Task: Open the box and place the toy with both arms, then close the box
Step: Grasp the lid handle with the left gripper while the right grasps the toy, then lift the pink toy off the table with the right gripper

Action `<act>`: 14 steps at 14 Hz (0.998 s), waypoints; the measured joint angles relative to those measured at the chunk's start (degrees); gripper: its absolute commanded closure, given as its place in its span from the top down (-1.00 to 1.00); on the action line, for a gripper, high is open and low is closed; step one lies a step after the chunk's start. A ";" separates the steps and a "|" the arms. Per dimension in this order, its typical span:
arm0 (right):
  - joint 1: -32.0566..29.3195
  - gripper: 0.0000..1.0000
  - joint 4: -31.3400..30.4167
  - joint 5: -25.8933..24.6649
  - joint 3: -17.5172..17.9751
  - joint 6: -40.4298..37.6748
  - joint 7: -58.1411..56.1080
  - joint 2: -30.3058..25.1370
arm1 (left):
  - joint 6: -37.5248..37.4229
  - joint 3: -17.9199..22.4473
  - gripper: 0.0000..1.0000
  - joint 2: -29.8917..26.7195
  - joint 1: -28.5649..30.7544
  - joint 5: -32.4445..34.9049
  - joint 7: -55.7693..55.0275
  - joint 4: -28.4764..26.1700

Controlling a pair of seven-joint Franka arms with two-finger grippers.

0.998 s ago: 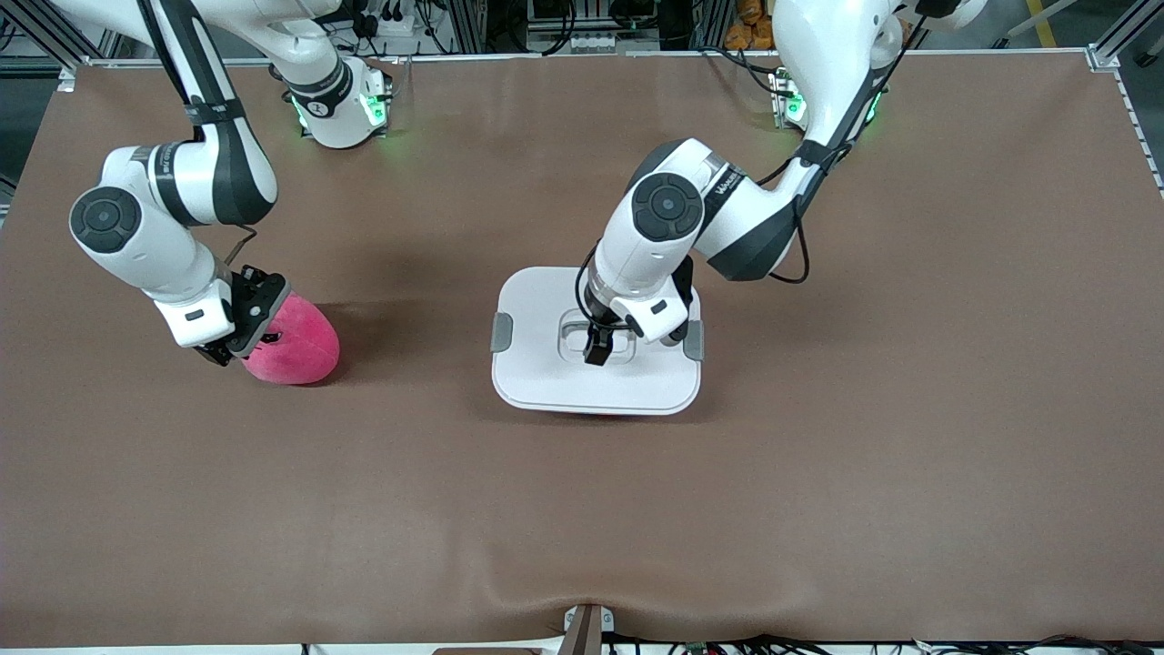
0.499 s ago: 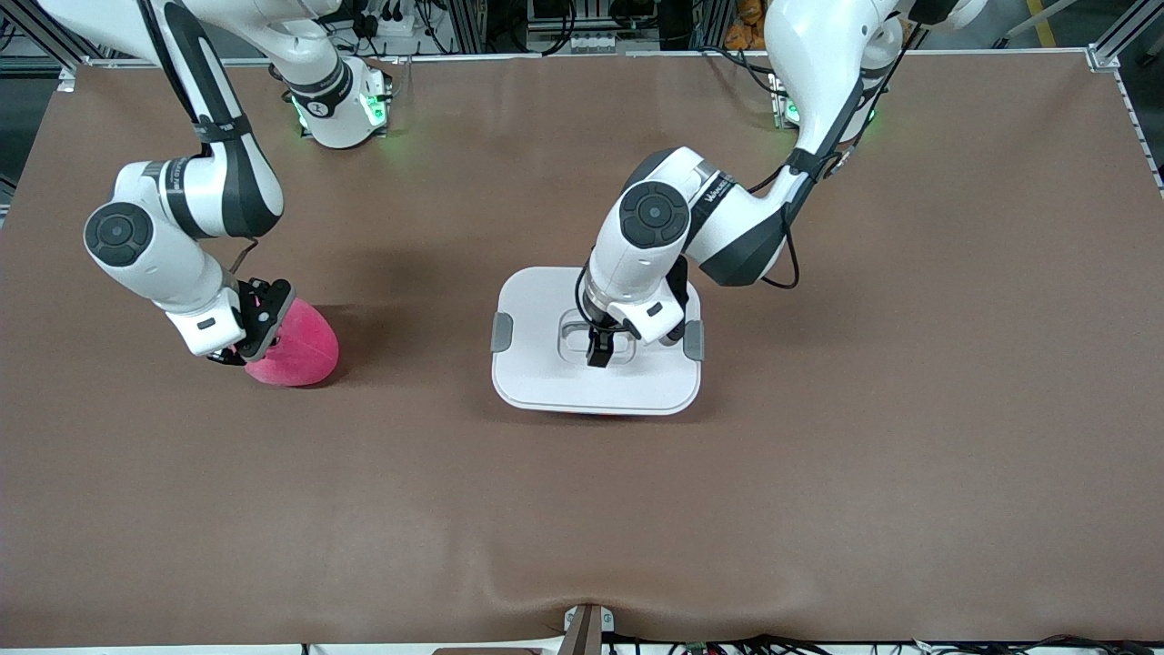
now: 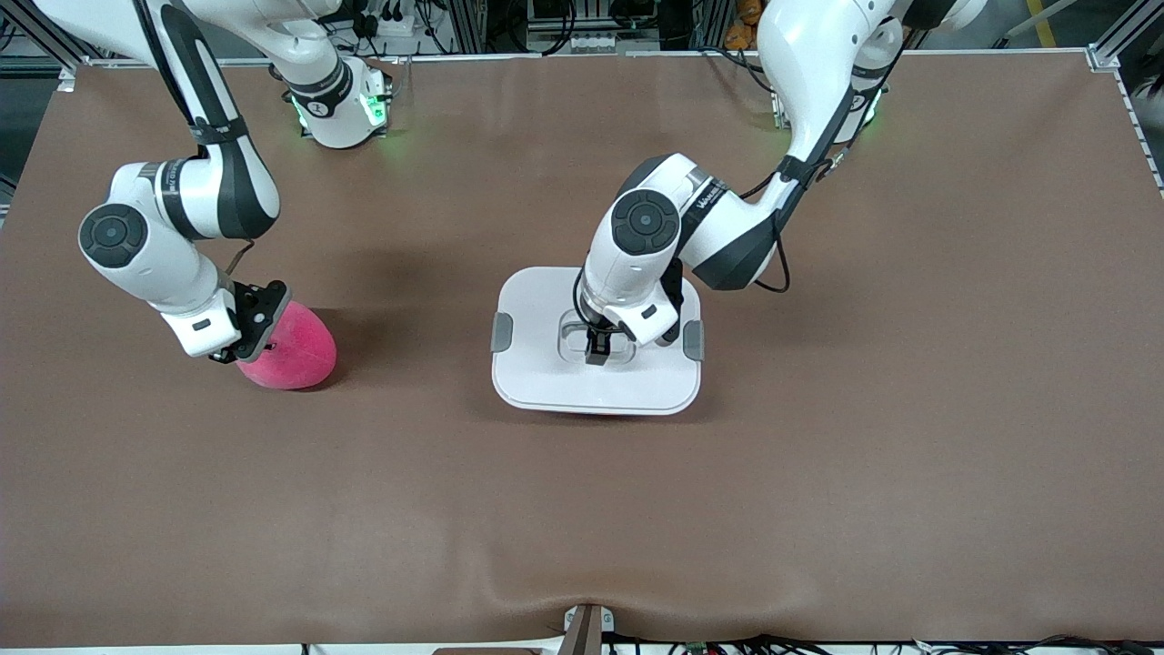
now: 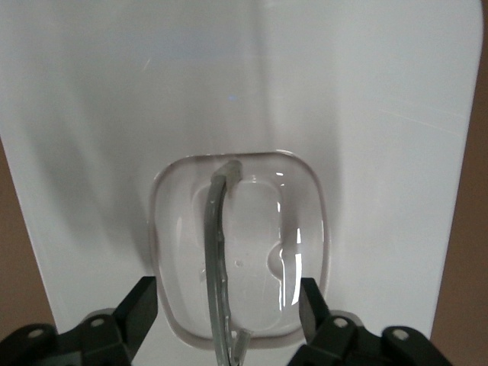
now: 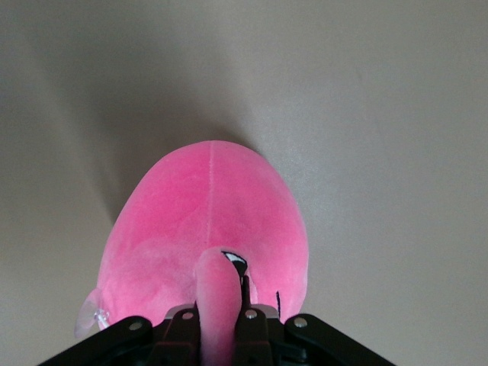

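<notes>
The box (image 3: pixel 596 341) sits just right of centre in the front view with its white lid (image 3: pixel 546 373) on and a grey clip (image 3: pixel 501 332) at each side. The plush toy (image 3: pixel 291 350) lies on the brown table (image 3: pixel 818 455) at middle left of that frame, toward the right arm's end and well apart from the box.

Both opening moves seem to be in hand at once. The left gripper (image 3: pixel 596 352) is down in the lid's recessed well; in the left wrist view its fingers (image 4: pixel 137 313) stand spread on either side of the clear handle (image 4: pixel 217 259), which runs between them at the lower middle of that frame. They have not met the handle as far as that view shows, and the tips are in view above the frame's lower edge.

The right gripper (image 3: pixel 238 350) is at the toy, and in the right wrist view, bottom centre, its fingers are pressed together on a fold of pink plush (image 5: pixel 216 305).

My reading: the lid grasp is being set up while the toy is already pinched. Next, the left gripper would need to squeeze squarely onto the thin handle and lift straight up; whether the side clips are released I cannot tell, and latched clips would resist that lift. The toy should wait until the tub is open.
</notes>
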 measured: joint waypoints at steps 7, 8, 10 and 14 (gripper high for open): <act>0.17 -1.00 12.68 0.00 0.21 -13.60 6.30 -0.36 | -1.55 0.00 -0.07 -0.01 -0.01 0.05 -0.91 0.19; 0.39 -1.00 14.51 0.00 0.32 -14.87 8.30 -0.38 | -1.62 0.00 -0.14 -0.01 -0.01 0.05 -0.97 0.26; 1.34 -1.00 17.54 0.00 0.53 -17.07 12.32 -0.39 | -1.73 0.02 -0.24 -0.07 -0.01 0.06 -1.01 0.52; 3.29 -1.00 21.21 0.00 0.77 -19.59 18.72 -0.27 | -1.97 0.04 -0.44 -0.14 -0.01 0.06 -1.02 0.74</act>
